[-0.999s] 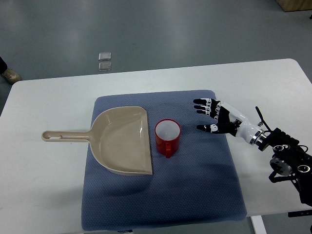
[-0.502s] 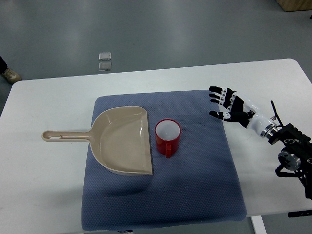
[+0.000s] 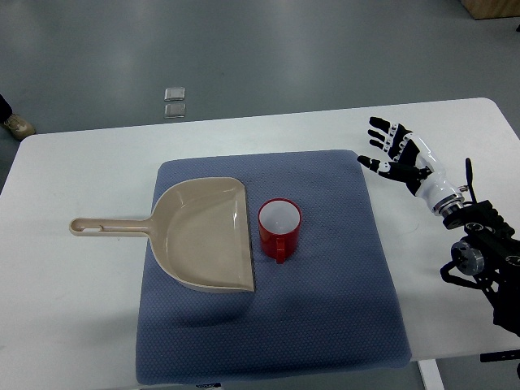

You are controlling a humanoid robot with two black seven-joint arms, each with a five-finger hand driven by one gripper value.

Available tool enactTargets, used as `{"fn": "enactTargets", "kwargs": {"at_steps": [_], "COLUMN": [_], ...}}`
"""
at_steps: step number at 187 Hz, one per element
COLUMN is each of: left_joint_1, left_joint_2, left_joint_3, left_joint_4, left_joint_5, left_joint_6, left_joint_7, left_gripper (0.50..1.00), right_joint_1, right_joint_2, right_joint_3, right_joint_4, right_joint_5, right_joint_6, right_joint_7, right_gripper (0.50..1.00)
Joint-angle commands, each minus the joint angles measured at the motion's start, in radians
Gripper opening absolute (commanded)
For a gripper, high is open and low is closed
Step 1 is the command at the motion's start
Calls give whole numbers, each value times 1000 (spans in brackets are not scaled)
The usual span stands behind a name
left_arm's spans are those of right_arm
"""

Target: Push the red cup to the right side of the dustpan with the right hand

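Retreating toward the table's right edge, the right hand [image 3: 396,154] now hangs past the mat's right edge, fingers spread, holding nothing. White table [image 3: 73,325] — carrying a blue mat [image 3: 325,325]. On the mat's left half lies a tan dustpan [image 3: 203,236]. Just beside its right rim stands the cup [image 3: 279,228] — red, upright, likely light and rigid; push low on its wall so it doesn't tip.

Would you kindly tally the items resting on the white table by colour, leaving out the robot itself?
Red: 1, the red cup
Beige: 1, the dustpan
Blue: 1, the mat under both
Total: 3 on the table
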Motion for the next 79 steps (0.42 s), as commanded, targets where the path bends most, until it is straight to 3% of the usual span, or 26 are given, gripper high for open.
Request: {"fn": "enactTargets", "kwargs": {"at_steps": [1, 79], "left_joint_1": [0, 0], "left_joint_2": [0, 0], "left_joint_3": [0, 0], "left_joint_4": [0, 0], "left_joint_5": [0, 0], "left_joint_6": [0, 0], "left_joint_7": [0, -1], "left_gripper": [1000, 1000], "right_joint_1": [-3, -20], "right_joint_2": [18, 24], "right_joint_3": [11, 2], "right_joint_4": [8, 5], "right_joint_5": [28, 154], "right_joint_6": [-43, -43], "right_joint_7": [-1, 11], "right_gripper": [907, 915]}}
